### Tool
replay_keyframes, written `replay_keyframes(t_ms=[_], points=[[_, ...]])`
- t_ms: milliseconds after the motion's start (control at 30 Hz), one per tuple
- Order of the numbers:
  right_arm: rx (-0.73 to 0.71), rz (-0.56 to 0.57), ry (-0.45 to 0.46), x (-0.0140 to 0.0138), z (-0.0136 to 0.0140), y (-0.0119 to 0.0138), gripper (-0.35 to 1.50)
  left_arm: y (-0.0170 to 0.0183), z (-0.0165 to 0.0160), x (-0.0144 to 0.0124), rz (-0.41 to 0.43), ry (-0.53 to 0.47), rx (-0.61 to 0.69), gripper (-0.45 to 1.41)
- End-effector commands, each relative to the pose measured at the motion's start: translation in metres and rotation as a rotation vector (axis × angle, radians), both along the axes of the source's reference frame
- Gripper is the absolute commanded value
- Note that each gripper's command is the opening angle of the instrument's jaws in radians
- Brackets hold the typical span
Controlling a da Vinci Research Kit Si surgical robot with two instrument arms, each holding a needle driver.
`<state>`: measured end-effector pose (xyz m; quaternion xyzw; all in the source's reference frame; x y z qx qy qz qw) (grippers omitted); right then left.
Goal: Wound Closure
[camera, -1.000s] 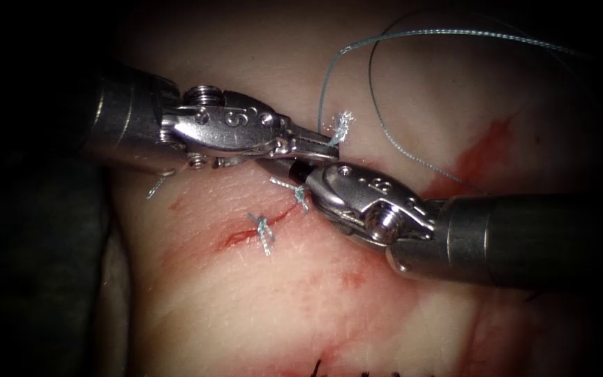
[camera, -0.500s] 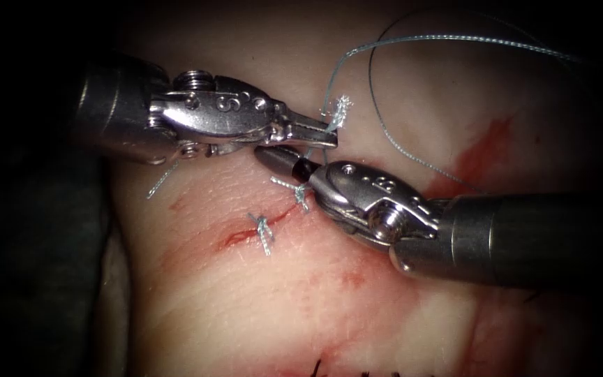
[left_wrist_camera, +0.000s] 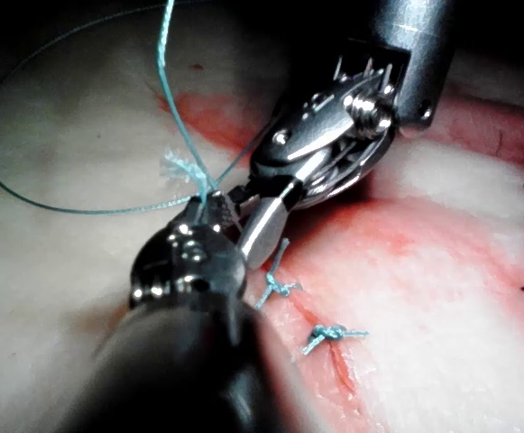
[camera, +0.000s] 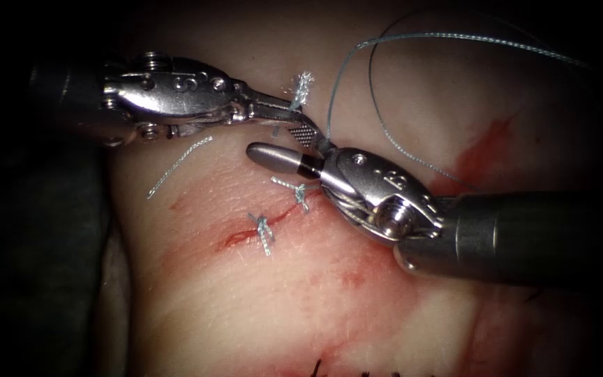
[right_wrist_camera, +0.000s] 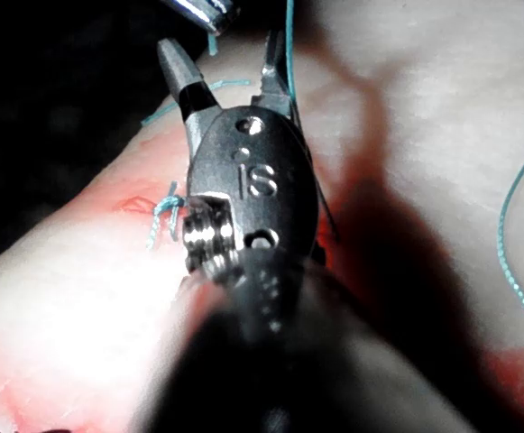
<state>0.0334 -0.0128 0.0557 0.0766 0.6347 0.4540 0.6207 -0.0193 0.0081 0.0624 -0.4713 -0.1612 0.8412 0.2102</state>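
In the endoscope view my left tool [camera: 289, 108] comes in from the upper left, shut on the thread just below its frayed end [camera: 303, 87]. My right tool [camera: 273, 139] lies beside it with its jaws open, one smooth and one showing its ribbed face. The long thread [camera: 343, 70] drops from a high loop to the base of those open jaws. The right wrist view has the right tool [right_wrist_camera: 221, 50] spread, with thread [right_wrist_camera: 289, 36] along one jaw. The cut [camera: 235, 239] in the tissue [camera: 280, 307] carries two tied knots [camera: 263, 230] [camera: 300, 192].
A loose cut piece of thread [camera: 176, 167] lies on the tissue left of the cut, under the left tool. Red fluid [camera: 483, 150] stains the tissue at the right. Dark thread ends [camera: 357, 370] stand along the near edge.
The left tool has drawn back up and to the left, taking the frayed thread end with it. The right tool's jaws, shut before, now stand open.
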Motion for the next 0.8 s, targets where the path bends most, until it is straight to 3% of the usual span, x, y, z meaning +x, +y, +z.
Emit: replay_keyframes(t_ms=[33,133,300,400,533,600,633,700,733,800], points=[[0.008,0.004,0.016,0.0001,-0.0017,0.0002,1.35,0.0002,0.0007,0.0001,-0.005,0.029,-0.004,-0.45],[0.020,-0.014,0.030,-0.0014,-0.0040,-0.0008,1.41,0.0008,0.0013,0.0020,-0.004,0.115,-0.006,-0.45],[0.094,-0.064,0.073,-0.0043,-0.0076,-0.0039,1.26,0.0006,0.0036,0.0043,-0.006,0.241,-0.009,-0.45],[0.192,-0.143,0.104,-0.0056,-0.0096,-0.0062,1.38,0.0005,0.0051,0.0044,-0.020,0.267,-0.002,-0.45],[0.314,-0.325,0.179,-0.0070,-0.0117,-0.0108,1.31,0.0001,0.0078,0.0040,0.027,0.320,0.024,-0.40],[0.321,-0.344,0.187,-0.0071,-0.0118,-0.0115,1.30,0.0000,0.0082,0.0040,0.035,0.344,0.041,-0.33],[0.328,-0.361,0.195,-0.0071,-0.0117,-0.0121,1.30,-0.0002,0.0086,0.0040,0.006,0.381,0.098,-0.15],[0.331,-0.399,0.206,-0.0071,-0.0113,-0.0131,1.30,-0.0003,0.0089,0.0037,0.020,0.451,0.145,0.64],[0.333,-0.410,0.210,-0.0070,-0.0111,-0.0134,1.31,-0.0002,0.0091,0.0035,0.040,0.493,0.170,0.94],[0.339,-0.435,0.217,-0.0070,-0.0105,-0.0139,1.31,-0.0001,0.0092,0.0034,0.060,0.531,0.195,1.21]])
